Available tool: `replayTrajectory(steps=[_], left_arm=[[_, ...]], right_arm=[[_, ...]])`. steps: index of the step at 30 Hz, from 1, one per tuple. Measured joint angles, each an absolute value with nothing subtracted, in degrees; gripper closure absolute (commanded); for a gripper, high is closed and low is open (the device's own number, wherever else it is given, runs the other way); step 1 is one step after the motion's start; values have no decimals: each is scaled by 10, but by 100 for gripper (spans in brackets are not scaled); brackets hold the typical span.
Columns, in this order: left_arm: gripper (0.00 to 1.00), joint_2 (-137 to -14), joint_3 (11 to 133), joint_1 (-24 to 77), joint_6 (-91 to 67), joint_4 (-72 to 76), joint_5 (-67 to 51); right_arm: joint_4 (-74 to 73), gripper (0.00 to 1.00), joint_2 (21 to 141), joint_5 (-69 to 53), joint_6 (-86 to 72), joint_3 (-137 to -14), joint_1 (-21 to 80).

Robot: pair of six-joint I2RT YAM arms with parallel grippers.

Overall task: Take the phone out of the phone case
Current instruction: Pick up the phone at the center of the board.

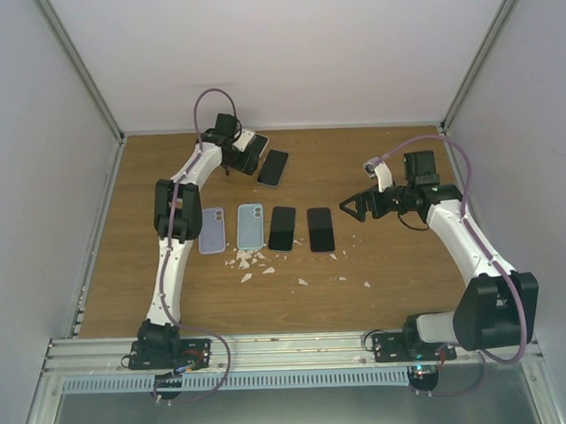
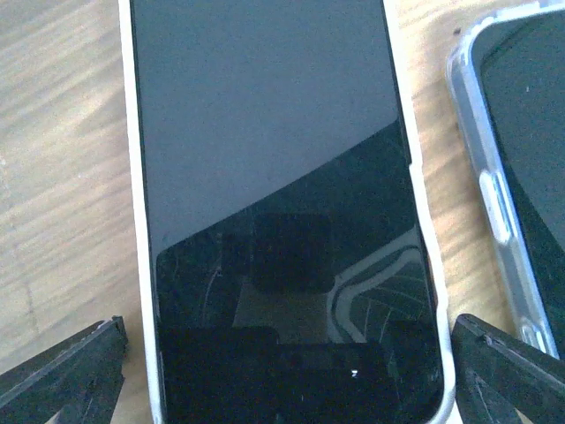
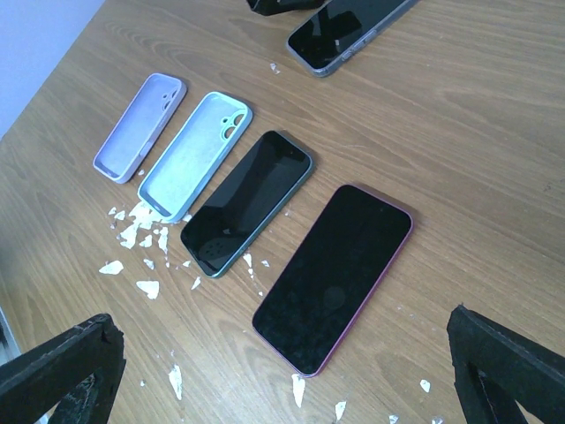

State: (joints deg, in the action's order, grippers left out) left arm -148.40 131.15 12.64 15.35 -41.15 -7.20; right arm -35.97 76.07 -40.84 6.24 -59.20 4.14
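A phone in a white case (image 2: 274,177) lies screen-up on the wooden table; in the top view (image 1: 255,143) it is at the back left, partly under the left arm. My left gripper (image 2: 287,389) is open, low over the phone's near end, one finger on each side of the case. It also shows in the top view (image 1: 236,150). A second phone in a clear case (image 2: 521,177) lies just to the right (image 1: 273,168). My right gripper (image 1: 353,208) is open and empty, held above the table right of the phone row (image 3: 282,380).
A row lies mid-table: a lilac case (image 1: 212,230), a light-blue case (image 1: 250,226), a dark bare phone (image 1: 282,228) and a purple-edged bare phone (image 1: 321,229). White scraps (image 1: 252,261) are scattered in front of them. White walls enclose the table.
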Motion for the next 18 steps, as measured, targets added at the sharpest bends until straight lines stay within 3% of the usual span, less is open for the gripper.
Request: replayTrajectory(steps=[9,18], left_arm=[[9,-1516,1361,126,148,-411,-77],[42,-1519,1365,109,147,-409,-105]], right_arm=[[-359,0,768,-408,62,-592,41],[-359,0,768,-402,62,-592,41]])
